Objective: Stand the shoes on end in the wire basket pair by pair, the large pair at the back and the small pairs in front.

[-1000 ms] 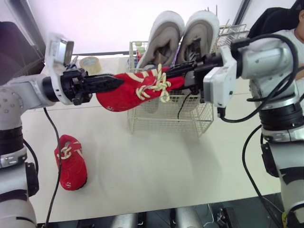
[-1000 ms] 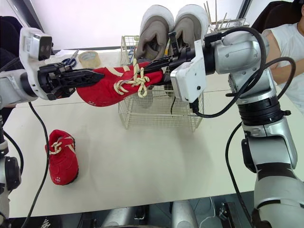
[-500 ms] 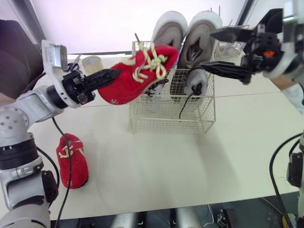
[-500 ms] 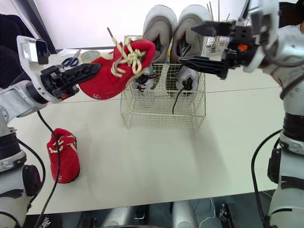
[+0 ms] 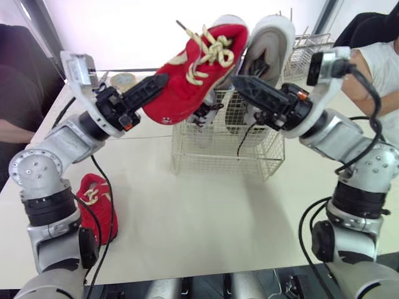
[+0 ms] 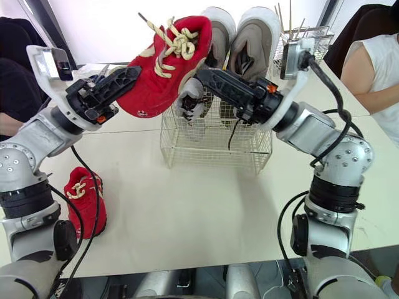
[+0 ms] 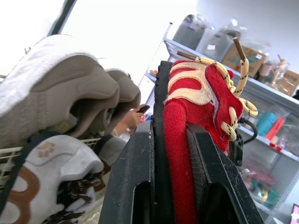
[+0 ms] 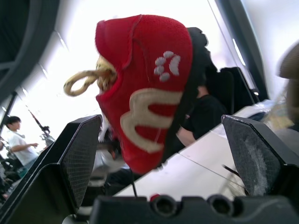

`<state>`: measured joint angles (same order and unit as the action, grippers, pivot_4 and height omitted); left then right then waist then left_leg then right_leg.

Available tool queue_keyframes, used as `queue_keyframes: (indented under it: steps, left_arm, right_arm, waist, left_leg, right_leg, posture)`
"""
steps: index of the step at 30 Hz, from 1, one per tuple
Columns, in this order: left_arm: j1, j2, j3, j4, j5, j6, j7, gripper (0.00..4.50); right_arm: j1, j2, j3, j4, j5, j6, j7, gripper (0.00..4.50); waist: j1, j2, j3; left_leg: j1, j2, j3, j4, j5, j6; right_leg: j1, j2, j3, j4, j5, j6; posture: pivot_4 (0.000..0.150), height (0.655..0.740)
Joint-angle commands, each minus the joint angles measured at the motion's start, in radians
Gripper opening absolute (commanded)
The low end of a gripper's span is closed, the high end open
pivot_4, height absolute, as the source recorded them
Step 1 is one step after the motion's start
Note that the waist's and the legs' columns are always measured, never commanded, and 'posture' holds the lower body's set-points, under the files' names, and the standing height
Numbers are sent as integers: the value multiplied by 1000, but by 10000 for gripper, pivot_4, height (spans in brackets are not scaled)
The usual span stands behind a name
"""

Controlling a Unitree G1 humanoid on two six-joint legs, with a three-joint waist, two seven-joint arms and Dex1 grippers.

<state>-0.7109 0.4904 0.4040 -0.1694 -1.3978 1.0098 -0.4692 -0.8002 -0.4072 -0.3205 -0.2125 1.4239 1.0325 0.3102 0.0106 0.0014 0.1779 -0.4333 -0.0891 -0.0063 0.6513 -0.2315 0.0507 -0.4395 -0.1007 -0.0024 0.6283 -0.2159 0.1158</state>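
1. left jaws are clamping the red fabric shoe with cream laces [image 5: 187, 87] by its toe end, above the white wire basket [image 5: 218, 156].
2. right jaws are gaping wide, empty, beside it.
3. likely best: tipping it upright before lowering in front.

The two head cameras look forward and down over the table [image 5: 206, 212] and wire basket [image 5: 218, 156], while both wrist cameras look from close up, at opposite ends, at the same raised red shoe [image 5: 193, 75].
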Motion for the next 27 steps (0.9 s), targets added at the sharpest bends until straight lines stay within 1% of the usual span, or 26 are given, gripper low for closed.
queue_keyframes:
  steps: [1,7,10,11,13,15,17,18,20,21,23,25,26,27]
  left_arm:
    - [9,-3,-8,-49,-23,-33,7,3426]
    - [32,-8,-24,-70,-28,-50,20,3426]
    - [49,-12,-31,-84,-26,-60,26,3426]
    - [51,-12,-33,-87,-27,-65,28,3426]
    - [54,-11,-35,-89,-31,-74,33,3426]
    - [57,-4,-42,-93,-27,-75,37,3426]
    - [59,12,-56,-87,-7,-65,46,3426]
    - [59,17,-61,-83,-1,-60,51,3426]
    - [61,32,-66,-81,1,-52,45,13864]
    - [66,47,-70,-86,4,-47,32,17825]
    - [83,93,-78,-101,34,-46,-3,27782]
    - [108,144,-76,-107,59,-43,-43,36952]
    - [125,175,-77,-111,82,-44,-72,42302]
    - [142,202,-78,-114,100,-45,-97,44865]
  right_arm:
    - [-43,47,23,-18,49,-44,-74,44870]
    - [-84,85,62,9,45,-73,-98,44870]
    - [-96,89,79,20,37,-82,-92,36827]
    - [-96,87,82,20,37,-82,-88,32579]
    - [-95,81,89,19,38,-80,-82,22482]
    - [-96,71,93,18,39,-77,-79,14114]
    - [-101,53,95,18,38,-71,-77,7738]
    - [-103,46,96,18,38,-70,-76,6557]
    - [-110,20,98,20,28,-62,-71,6339]
    - [-115,0,100,22,18,-58,-61,6330]
    - [-134,-84,109,26,-36,-41,14,6330]
    - [-156,-199,121,48,-119,-35,129,6330]
    - [-165,-271,141,63,-182,-49,207,6330]
    - [-173,-336,162,81,-242,-67,287,6330]
  waist:
    - [-3,0,0]
    - [-7,0,0]
    - [-7,0,0]
    - [-7,0,0]
    - [-7,0,0]
    - [-6,0,0]
    - [-7,0,0]
    - [-7,0,0]
    - [-6,0,0]
    - [-7,0,0]
    - [-8,0,0]
    - [-6,0,0]
    - [-6,0,0]
    - [-4,0,0]
  left_leg:
    - [0,0,0,0,0,0]
    - [0,0,0,0,0,0]
    - [0,0,0,0,0,0]
    - [0,1,0,0,0,0]
    - [0,1,0,0,0,0]
    - [0,1,0,0,0,1]
    - [0,1,0,0,0,1]
    - [0,1,0,0,0,1]
    - [0,1,0,-1,0,1]
    - [0,1,0,-1,0,1]
    - [0,1,0,-1,0,1]
    - [0,1,0,-1,0,1]
    - [0,1,0,-1,0,1]
    - [0,1,0,-1,-1,2]
  right_leg:
    - [0,0,0,0,0,0]
    - [-1,2,0,0,0,0]
    - [0,2,0,0,0,0]
    - [0,2,0,0,0,0]
    - [0,2,0,0,0,0]
    - [0,2,0,0,0,0]
    - [0,2,0,0,0,0]
    - [0,2,0,0,0,0]
    - [0,2,0,0,0,0]
    - [0,2,0,0,0,0]
    - [0,2,0,0,0,0]
    - [-1,2,0,0,0,0]
    - [-1,2,0,-1,0,0]
    - [0,2,0,-2,0,0]
  posture:
    - [1500,7400]
    - [1500,7400]
    - [1500,7400]
    - [1500,7400]
    - [1500,7400]
    - [1500,7400]
    - [1500,7400]
    - [1500,7400]
    - [1500,7400]
    - [1500,7400]
    - [1500,7400]
    - [1500,7400]
    - [1500,7400]
    - [1500,7400]
